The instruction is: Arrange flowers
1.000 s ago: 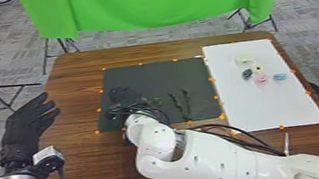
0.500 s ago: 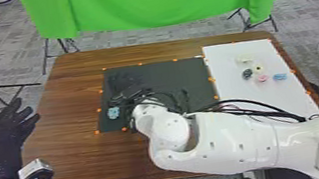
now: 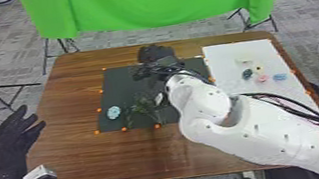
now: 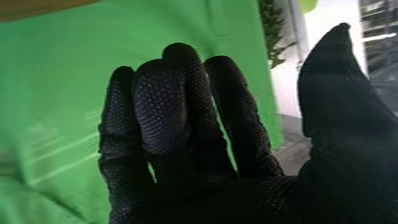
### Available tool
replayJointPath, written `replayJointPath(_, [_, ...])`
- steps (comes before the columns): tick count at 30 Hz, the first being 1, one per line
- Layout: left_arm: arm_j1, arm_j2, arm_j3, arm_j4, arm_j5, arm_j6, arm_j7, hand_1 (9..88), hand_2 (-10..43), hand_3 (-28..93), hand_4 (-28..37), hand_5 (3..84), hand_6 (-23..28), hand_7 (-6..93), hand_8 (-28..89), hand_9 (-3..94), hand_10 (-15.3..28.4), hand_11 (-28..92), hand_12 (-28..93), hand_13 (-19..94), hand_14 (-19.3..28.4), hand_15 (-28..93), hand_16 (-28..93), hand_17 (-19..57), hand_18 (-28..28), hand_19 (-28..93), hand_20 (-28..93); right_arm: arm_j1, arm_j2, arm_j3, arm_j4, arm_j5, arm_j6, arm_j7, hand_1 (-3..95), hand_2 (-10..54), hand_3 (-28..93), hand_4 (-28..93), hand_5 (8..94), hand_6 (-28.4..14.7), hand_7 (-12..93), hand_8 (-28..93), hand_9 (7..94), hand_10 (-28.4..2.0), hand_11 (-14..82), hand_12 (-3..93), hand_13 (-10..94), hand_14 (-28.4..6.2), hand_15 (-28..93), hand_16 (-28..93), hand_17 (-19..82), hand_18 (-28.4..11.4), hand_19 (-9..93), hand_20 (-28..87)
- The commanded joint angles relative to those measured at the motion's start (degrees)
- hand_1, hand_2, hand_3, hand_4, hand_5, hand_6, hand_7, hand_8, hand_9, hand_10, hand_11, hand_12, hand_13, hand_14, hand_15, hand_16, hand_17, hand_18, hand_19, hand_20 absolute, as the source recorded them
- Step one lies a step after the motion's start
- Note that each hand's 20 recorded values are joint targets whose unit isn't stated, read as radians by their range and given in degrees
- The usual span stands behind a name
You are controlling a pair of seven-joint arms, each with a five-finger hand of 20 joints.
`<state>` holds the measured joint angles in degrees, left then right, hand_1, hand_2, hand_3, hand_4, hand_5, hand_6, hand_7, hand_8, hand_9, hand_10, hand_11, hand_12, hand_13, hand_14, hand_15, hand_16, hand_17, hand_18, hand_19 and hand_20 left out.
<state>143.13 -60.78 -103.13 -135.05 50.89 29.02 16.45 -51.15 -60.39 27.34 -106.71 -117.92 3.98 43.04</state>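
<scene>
Honestly, right hand (image 3: 156,54) is empty, fingers mostly straight, thumb apart, by 12 o'clock of the dark mat (image 3: 120,81). Pale blue flower head (image 3: 114,112) sits at 8, green stems (image 3: 148,107) near 7. Probably light and bendy; I'd pinch stems low, petals never.

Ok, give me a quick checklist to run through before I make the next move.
1. Black-gloved right hand empty: ok.
2. Black-gloved left hand off the black rectangular mat: ok, out to its left.
3. Small pale blue flower piece on the mat: ok, near the left edge.
4. Thin green stems not touching the right arm: cannot tell.
5. White rectangular board emptied onto the mat: not ok, the small pink piece and others lie there.
</scene>
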Motion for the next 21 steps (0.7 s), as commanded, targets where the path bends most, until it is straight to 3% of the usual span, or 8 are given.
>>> replayJointPath(1, [1.41, 0.12, 1.05, -0.56, -0.5, 0.82, 0.9, 24.2, 9.9, 80, -24.0, 36.6, 9.5, 15.2, -11, 33.2, 18.8, 26, 9, 26, 25.3, 48, -10, -9.9, 23.1, 58, -3, -9.53, 12.7, 12.47, -1.53, 2.24, -3.46, -1.24, 29.1, -9.5, 89, -28, 51.7, -6.2, 20, -15, 54.8, -19.6, 43.6, 12.4, 54, -15.6, 82, 8, 16, -24.7, 82, 18])
replayJointPath(8, [1.02, 0.22, 1.66, -0.47, -0.38, 0.61, 0.74, 24.2, 9.7, 80, -24.6, 36.5, 9.3, 15.8, -11, 33.3, 18.5, 26, 8, 26, 25.1, 48, -10, -9.8, 23.0, 58, -3, -17.38, 22.52, 20.63, -3.15, 4.71, -1.54, 0.49, 28.8, -9.5, 89, -28, 50.1, -6.2, 19, -15, 53.0, -19.4, 35.1, 12.3, 53, -15.6, 81, 7, 16, -24.4, 80, 19])
replayJointPath(14, [0.47, 0.45, 2.29, -0.18, -0.38, 0.28, 0.73, 24.2, 9.7, 80, -24.8, 36.5, 9.1, 16.3, -11, 33.3, 18.5, 26, 8, 26, 24.9, 48, -10, -9.8, 23.0, 58, -3, -19.73, 25.53, 24.32, -1.66, 5.2, -3.85, 2.86, 29.0, -9.5, 89, -28, 49.4, -5.8, 19, -14, 51.8, -18.9, 27.3, 12.2, 60, -12.4, 83, 7, 20, -23.5, 82, 20])
replayJointPath(21, [-0.1, 0.59, 2.76, -0.01, -0.21, 0.1, 0.5, 24.3, 9.7, 81, -24.8, 36.7, 9.2, 16.6, -11, 33.3, 18.4, 27, 8, 26, 24.9, 48, -10, -9.7, 23.0, 58, -3, -20.55, 29.08, 23.86, 0.47, 5.15, -4.61, 5.3, 29.1, -9.5, 89, -28, 49.0, -5.7, 19, -14, 49.5, -18.8, 22.0, 12.5, 61, -11.8, 84, 7, 21, -23.1, 84, 18])
